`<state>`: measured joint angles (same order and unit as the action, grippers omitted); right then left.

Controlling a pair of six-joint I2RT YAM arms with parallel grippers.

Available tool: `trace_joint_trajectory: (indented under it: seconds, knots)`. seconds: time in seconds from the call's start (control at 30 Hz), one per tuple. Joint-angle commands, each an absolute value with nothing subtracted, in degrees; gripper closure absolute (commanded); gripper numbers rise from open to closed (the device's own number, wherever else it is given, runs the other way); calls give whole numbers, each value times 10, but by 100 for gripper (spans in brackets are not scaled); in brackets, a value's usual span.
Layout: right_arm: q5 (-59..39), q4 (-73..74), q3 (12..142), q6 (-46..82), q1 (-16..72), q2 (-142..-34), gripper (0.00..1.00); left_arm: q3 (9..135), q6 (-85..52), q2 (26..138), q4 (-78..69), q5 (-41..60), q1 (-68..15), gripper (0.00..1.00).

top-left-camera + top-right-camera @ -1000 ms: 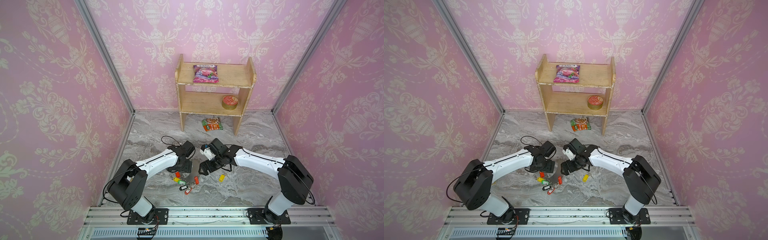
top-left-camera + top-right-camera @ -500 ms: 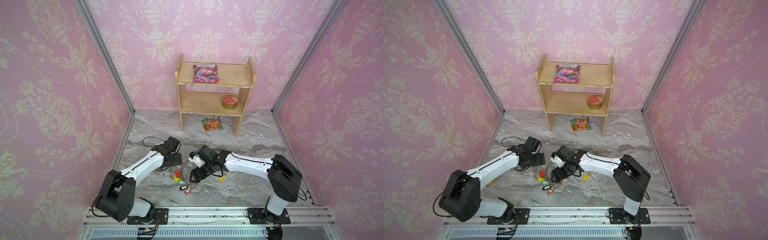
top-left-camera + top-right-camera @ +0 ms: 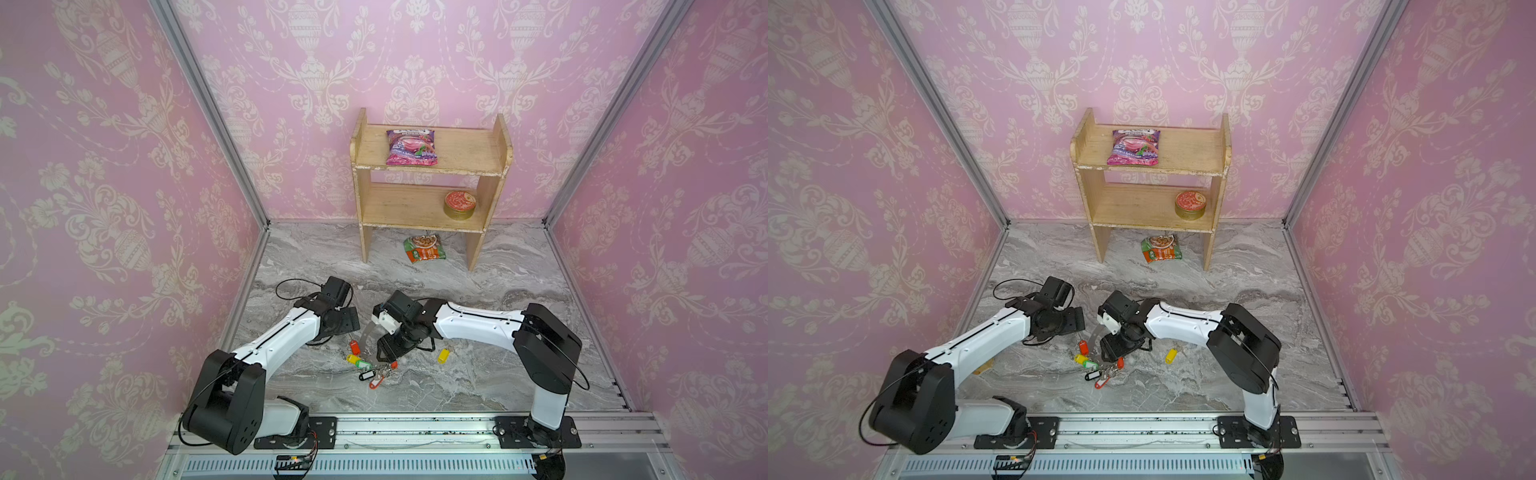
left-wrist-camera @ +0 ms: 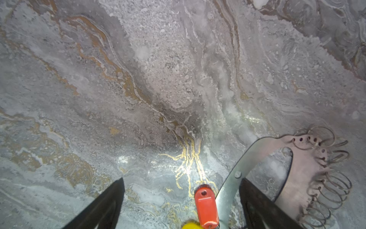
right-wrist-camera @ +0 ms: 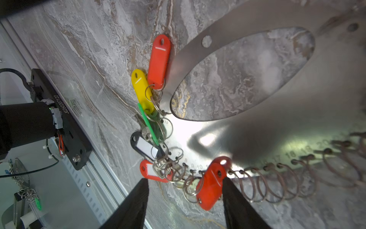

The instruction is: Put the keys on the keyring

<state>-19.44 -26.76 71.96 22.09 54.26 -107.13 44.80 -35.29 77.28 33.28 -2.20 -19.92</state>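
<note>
The right gripper [image 5: 184, 183] stands with its two black, wedge-shaped fingers [image 5: 136, 204] partway apart and closed on nothing. A smooth orange-red plastic tag [image 5: 212, 186] lies in the gap, right against one finger and clear of the other. That tag hangs from a thin wire ring on the edge of the keyring [image 5: 267, 134]. The keyring is a flat, dull-grey metal plate with a large oval cut-out and small engraved numbers along its rim. A row of round wire rings [image 5: 277, 178] is threaded through holes punched in that rim. Further round the rim the keys [image 5: 160, 168] bunch together, small silver pieces on oblong glossy tags. These are a red tag with a white label [image 5: 147, 171], a black tag [image 5: 138, 142], a thin green tag [image 5: 148, 123], a yellow tag [image 5: 142, 91] and a plain red tag [image 5: 159, 61].

The left gripper [image 4: 181, 183] is spread wide and holds nothing. The plain red tag and the plate's narrow curved band lie between its matte black fingers.

In both top views the keyring sits low in the middle of the frame on the grey-veined, marble-look table [image 3: 478, 386], partly hidden beneath the right gripper. A loose yellow tag [image 3: 444, 355] lies to its right, apart from the plate. A wooden shelf [image 3: 399, 203] stands at upper centre.
</note>
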Motion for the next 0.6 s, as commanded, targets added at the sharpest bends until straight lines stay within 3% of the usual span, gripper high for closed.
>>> trace_joint_trajectory:
  seconds: [0.0, 0.57]
  knots:
    - [-174, -292, 733, 208, 544, -1082, 40, 440, -356, 762, 325, -10, -193, 7]
    - [-213, -295, 742, 198, 544, -1095, 42, 436, -354, 755, 324, -8, -191, 7]
